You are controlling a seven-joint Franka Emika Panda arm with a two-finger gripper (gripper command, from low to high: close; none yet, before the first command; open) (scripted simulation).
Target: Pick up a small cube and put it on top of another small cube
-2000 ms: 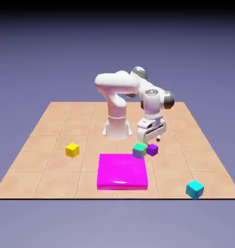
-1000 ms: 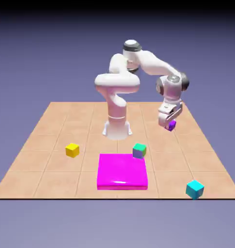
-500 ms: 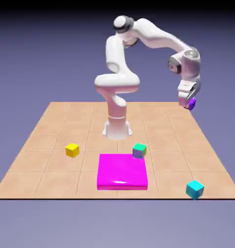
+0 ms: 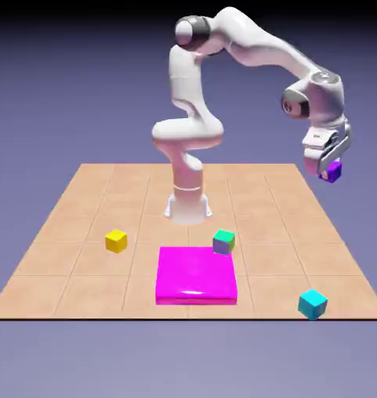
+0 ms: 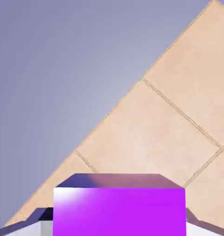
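gripper (image 4: 328, 165) clamped on purple cube (image 4: 331, 172); 3 cubes and 1 magenta slab (image 4: 196, 274) on table (image 4: 75, 225).

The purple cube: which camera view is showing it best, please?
The hand view shows the purple cube best: it is large there, between the jaws, though the bottom edge cuts it off. The exterior view shows it small and partly covered by the gripper, but reveals that it is raised.

Small purple cube (image 4: 330, 172), raised above the table, between the fingertips (image 5: 46, 227).
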